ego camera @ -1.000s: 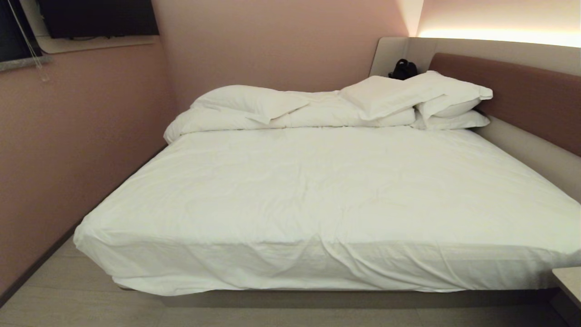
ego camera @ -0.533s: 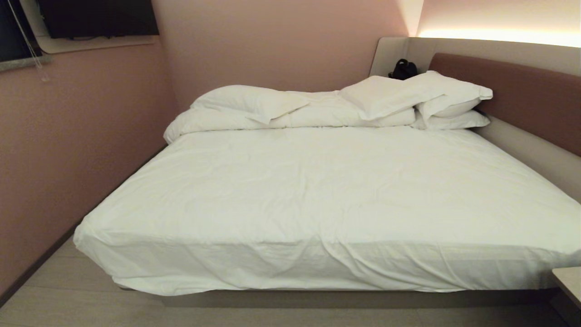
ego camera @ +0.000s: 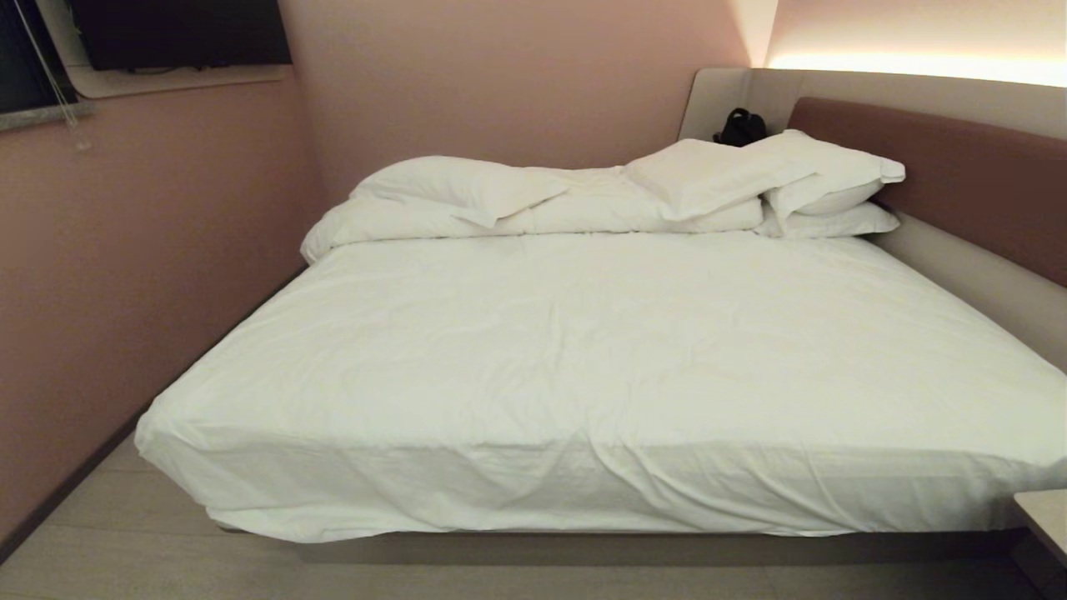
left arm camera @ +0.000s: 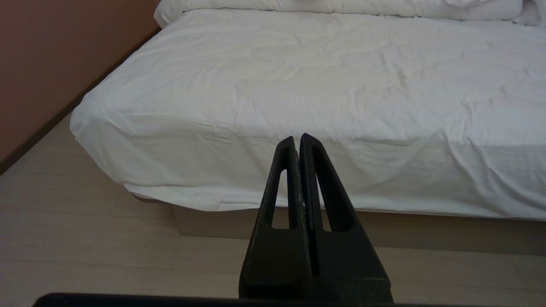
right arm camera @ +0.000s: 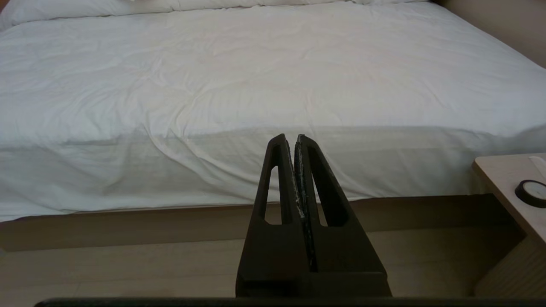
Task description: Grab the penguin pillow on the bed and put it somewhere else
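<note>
One bed [ego camera: 600,367] fills the middle of the head view, its white sheet wrinkled and hanging over the near edge. Along its far end lies a rolled white duvet [ego camera: 533,217]. I count four plain white pillows: one [ego camera: 454,185] at upper left of centre on the duvet, and two stacked at upper right, the top one [ego camera: 825,171] above the lower one [ego camera: 834,223], with another leaning against them. The penguin pillow shows in none of the views; where it is I cannot tell.

Behind the stacked pillows sits one small black object [ego camera: 740,127], too dark to identify, on the beige frame [ego camera: 975,283]. The brown headboard [ego camera: 959,175] runs down the right side under a strip of warm light. Pink walls [ego camera: 500,83] close the left and back; a window ledge [ego camera: 167,79] sits at upper left. The floor [ego camera: 125,558] is pale wood-look boards.

The left gripper [left arm camera: 297,138] has its two fingers pressed together, holding nothing, pointing at the bed's near edge above the floor. The right gripper [right arm camera: 291,138] is likewise closed and empty, facing the same edge. At lower right of the right wrist view stands one light wooden side table [right arm camera: 503,179] with one small round black-rimmed object [right arm camera: 530,192] on it.
</note>
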`<state>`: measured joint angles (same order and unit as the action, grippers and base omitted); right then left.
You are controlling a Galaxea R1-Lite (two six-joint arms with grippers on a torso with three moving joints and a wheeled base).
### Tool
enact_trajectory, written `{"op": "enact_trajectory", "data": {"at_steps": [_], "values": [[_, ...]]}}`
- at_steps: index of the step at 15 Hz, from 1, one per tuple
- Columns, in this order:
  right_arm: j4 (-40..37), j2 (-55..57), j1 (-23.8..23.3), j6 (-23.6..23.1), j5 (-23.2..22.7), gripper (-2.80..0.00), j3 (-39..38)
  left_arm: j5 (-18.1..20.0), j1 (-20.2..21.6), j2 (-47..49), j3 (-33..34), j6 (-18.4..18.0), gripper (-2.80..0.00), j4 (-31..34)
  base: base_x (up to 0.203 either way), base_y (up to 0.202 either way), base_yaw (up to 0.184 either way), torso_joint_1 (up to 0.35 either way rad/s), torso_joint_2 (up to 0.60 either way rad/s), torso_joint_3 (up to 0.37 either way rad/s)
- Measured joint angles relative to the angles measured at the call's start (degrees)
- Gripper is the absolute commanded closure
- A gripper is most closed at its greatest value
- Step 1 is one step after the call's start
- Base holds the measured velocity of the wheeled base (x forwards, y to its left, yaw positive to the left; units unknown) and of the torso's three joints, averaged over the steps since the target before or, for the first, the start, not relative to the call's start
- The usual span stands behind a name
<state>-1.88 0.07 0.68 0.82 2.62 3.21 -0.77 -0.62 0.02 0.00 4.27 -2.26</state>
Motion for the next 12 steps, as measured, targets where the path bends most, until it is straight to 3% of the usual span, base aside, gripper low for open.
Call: {"op": "enact_trajectory", "data": {"at_steps": [12], "values": [[1.80, -0.05, 0.00, 0.37, -2.09, 0.00, -3.00, 0.00, 0.00, 0.00, 0.00, 0.00, 0.00, 0.00, 0.000, 0.000, 0.000, 0.000, 0.00, 0.000]]}}
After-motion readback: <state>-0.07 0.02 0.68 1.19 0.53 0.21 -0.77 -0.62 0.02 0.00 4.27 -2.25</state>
